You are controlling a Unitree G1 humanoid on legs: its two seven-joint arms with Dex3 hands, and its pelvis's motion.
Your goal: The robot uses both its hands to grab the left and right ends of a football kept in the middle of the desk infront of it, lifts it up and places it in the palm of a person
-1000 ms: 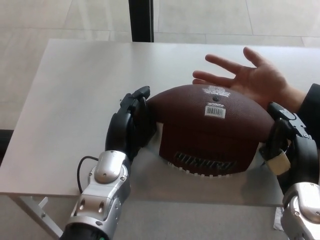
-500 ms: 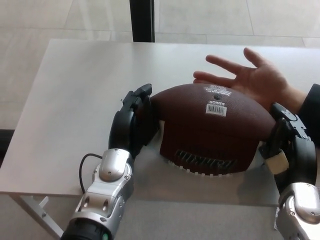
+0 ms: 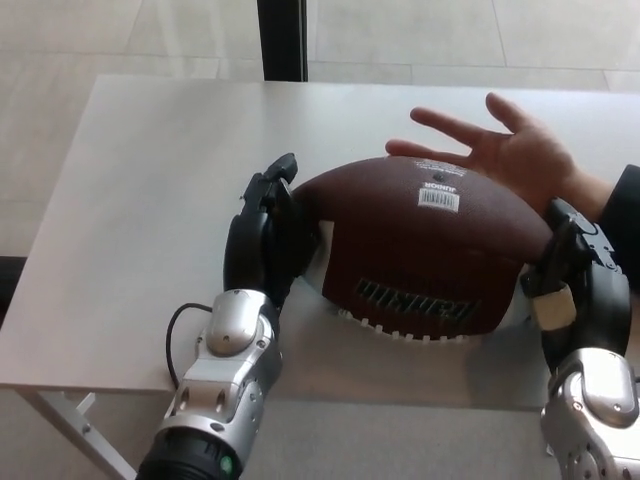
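Observation:
A brown football (image 3: 420, 250) with white laces and a barcode label is held above the grey desk (image 3: 140, 200), clamped between my two hands. My left hand (image 3: 262, 240) presses on its left end and my right hand (image 3: 570, 285) presses on its right end. Beyond the ball at the upper right, a person's open hand (image 3: 505, 150) lies palm up with fingers spread. The ball's far edge overlaps the person's fingers in the picture.
A dark vertical post (image 3: 283, 40) stands behind the desk's far edge. A dark sleeve (image 3: 625, 215) of the person shows at the right edge. A black cable (image 3: 178, 335) loops by my left wrist. The desk's near edge runs just under my forearms.
The football has risen and moved slightly away from me toward the person's palm, with both hands still on it. The person's hand has stayed in place.

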